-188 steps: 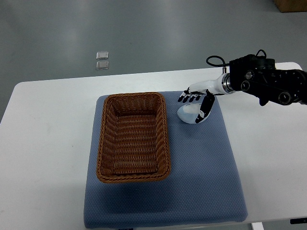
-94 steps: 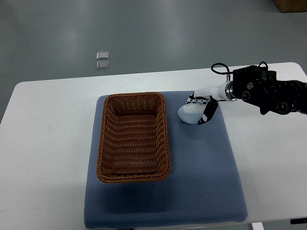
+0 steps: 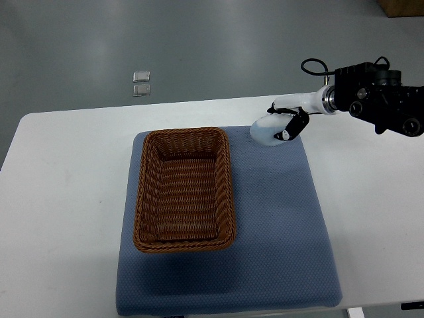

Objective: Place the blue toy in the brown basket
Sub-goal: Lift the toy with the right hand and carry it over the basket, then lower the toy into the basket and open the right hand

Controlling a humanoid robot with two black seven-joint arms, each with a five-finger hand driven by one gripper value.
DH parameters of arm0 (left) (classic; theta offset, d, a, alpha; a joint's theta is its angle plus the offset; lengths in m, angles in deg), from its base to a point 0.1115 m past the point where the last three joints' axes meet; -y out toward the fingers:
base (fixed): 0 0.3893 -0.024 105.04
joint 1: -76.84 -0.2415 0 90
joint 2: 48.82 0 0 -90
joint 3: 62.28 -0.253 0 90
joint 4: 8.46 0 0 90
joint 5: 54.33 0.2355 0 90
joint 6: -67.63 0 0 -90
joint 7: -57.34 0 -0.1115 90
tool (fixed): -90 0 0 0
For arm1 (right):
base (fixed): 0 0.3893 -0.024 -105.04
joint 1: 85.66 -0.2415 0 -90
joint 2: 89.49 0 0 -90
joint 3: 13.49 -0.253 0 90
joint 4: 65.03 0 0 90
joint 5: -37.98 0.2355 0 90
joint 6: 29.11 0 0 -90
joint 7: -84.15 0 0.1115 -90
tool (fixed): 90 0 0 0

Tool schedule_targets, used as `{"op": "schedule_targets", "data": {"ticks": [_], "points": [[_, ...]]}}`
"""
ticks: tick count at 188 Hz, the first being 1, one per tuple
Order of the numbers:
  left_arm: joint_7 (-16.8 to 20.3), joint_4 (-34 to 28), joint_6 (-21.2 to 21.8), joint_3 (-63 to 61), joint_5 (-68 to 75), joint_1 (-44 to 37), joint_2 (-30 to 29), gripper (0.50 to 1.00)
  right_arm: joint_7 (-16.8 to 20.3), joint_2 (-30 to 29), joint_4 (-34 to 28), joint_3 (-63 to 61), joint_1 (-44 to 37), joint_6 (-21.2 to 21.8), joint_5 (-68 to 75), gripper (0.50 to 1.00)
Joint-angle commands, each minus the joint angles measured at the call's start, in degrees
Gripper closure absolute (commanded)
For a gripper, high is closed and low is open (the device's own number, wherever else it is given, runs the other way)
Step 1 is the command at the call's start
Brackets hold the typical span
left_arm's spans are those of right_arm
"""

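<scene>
The right hand (image 3: 286, 122) has its fingers curled around the blue toy (image 3: 265, 132), a pale, rounded, light blue shape; the dark fingers (image 3: 294, 126) wrap its right side and the white palm sits over its top. Whether the toy rests on the surface or is raised off it cannot be told from this steep view. The hand and toy are at the far edge of the blue mat (image 3: 278, 225), near its far right corner, just right of the brown basket (image 3: 185, 190) and apart from it. The right arm (image 3: 374, 105), black with cabling at the wrist, reaches in from the picture's right edge above the far side of the white worktop (image 3: 66, 199)

The basket is a rectangular wicker one, standing on the left half of the mat with its long side running away from the robot; nothing lies inside it. The mat covers the middle of the worktop, with bare white surface to both sides. Beyond the worktop lies a grey floor (image 3: 199, 46), where 2 small clear squares (image 3: 141, 83) sit one behind the other. A brown cardboard box corner (image 3: 401, 6) shows at the top right of the view
</scene>
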Motion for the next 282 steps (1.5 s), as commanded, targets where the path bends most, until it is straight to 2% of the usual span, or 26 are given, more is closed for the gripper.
{"op": "schedule_targets", "data": {"ticks": [1, 40, 71, 116, 146, 173, 282], "points": [[0.0, 0.04, 0.0, -0.02, -0.01, 0.06, 0.0, 0.5, 0.0, 0.8, -2.57, -0.05, -3.16, 0.29, 0.37, 1.0], [0.0, 0.04, 0.0, 0.07, -0.01, 0.06, 0.0, 0.5, -0.09, -2.89, -4.07, -0.14, -7.73, 0.29, 2.65, 1.0], [0.0, -0.05, 0.0, 0.16, -0.01, -0.03, 0.0, 0.5, 0.0, -11.77, -3.28, 0.48, -8.26, -0.33, 4.94, 0.996], [0.0, 0.12, 0.0, 0.07, 0.08, -0.03, 0.0, 0.5, 0.0, -25.12, 4.72, 3.02, -7.82, -0.42, 5.11, 0.987], [0.0, 0.12, 0.0, 0.07, 0.08, -0.03, 0.0, 0.5, 0.09, -25.22, 9.55, 3.64, -4.04, -1.38, 5.02, 0.969], [0.0, 0.12, 0.0, -0.19, -0.01, 0.06, 0.0, 0.5, 0.09, -25.22, 11.31, 3.64, -0.79, -3.14, 4.41, 0.961], [0.0, 0.12, 0.0, -0.19, -0.01, 0.06, 0.0, 0.5, 0.0, -25.22, 11.66, 3.29, 2.29, -4.64, 5.11, 0.932]]}}
